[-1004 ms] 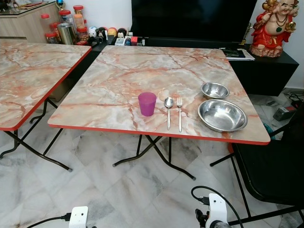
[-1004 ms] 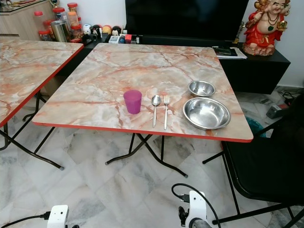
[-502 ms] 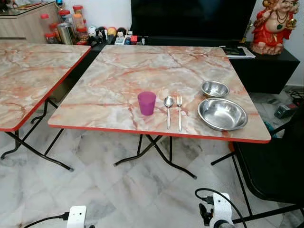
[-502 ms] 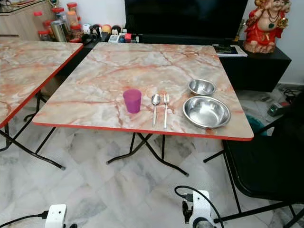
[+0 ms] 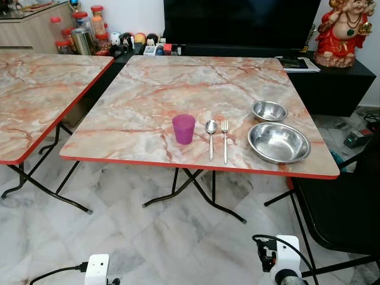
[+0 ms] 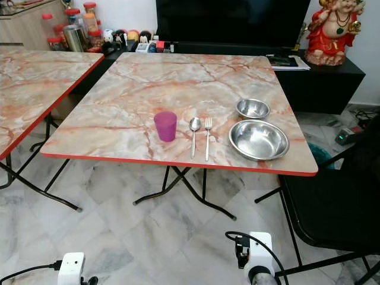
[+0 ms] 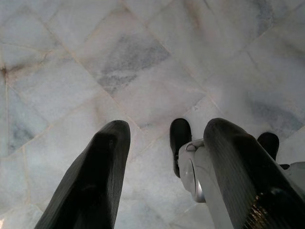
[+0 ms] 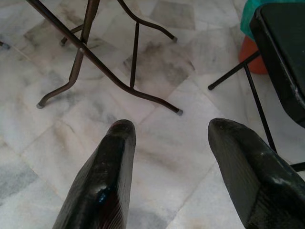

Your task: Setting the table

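You are looking at a place setting lying along the near edge of the marble table (image 5: 148,89), within a diner's reach: purple cup (image 5: 183,129), spoon (image 5: 211,132) and fork (image 5: 224,136) side by side, two steel bowls (image 5: 278,142) beside them. Your left gripper (image 7: 164,157) and right gripper (image 8: 169,157) are hanging low over the floor, fingers apart, holding nothing

head eyes: high, forward-down, share table (image 5: 148,101) | wrists: low, facing floor (image 7: 143,57)
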Controlling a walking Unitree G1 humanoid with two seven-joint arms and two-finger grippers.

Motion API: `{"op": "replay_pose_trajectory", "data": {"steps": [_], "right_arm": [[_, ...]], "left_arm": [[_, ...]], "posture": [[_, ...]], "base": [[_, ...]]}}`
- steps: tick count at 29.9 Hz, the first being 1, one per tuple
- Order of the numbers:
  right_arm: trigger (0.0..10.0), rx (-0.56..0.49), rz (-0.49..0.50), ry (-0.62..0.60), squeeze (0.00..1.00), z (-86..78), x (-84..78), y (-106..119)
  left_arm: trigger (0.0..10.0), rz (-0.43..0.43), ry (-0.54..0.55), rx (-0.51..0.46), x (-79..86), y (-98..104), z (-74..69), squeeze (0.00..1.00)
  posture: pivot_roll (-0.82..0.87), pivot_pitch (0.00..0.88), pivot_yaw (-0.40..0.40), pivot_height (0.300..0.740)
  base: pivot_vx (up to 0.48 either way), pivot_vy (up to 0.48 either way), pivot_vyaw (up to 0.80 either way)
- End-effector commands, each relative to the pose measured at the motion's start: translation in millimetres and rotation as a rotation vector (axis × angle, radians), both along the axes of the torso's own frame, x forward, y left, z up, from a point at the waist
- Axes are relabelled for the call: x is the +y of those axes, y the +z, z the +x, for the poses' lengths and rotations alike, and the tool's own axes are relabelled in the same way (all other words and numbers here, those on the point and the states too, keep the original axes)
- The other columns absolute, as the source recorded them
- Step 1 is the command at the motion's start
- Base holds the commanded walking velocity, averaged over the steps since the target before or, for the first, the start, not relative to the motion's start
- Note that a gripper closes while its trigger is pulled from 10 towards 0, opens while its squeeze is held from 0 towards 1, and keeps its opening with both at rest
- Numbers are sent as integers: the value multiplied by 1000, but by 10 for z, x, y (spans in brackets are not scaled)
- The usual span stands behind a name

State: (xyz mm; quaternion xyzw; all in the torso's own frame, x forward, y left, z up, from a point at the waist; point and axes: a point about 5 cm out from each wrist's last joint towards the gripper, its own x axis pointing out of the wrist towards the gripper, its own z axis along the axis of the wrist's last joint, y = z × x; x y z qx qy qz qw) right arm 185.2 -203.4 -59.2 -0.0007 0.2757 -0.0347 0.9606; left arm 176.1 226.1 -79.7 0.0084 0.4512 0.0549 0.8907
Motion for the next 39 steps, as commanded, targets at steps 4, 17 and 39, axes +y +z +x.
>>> {"op": "replay_pose_trajectory", "data": {"steps": [4, 17, 39], "right_arm": [[10000, -22, -14, 15, 0, -126, 30, -12], [10000, -283, -102, 4, 0, 22, -77, 527], [10000, -511, -161, -197, 0, 1271, -482, 1645]], "left_arm": [[10000, -9, 7, 18, 11, -6, -9, 0], [10000, -12, 3, 15, 5, 2, 12, 0], [10000, -25, 8, 19, -11, -9, -2, 0]], "posture": [[-25, 0, -6, 740], [-38, 0, -4, 740], [-31, 0, -1, 740]], "base": [[0, 0, 0], [0, 0, 0], [0, 0, 0]]}}
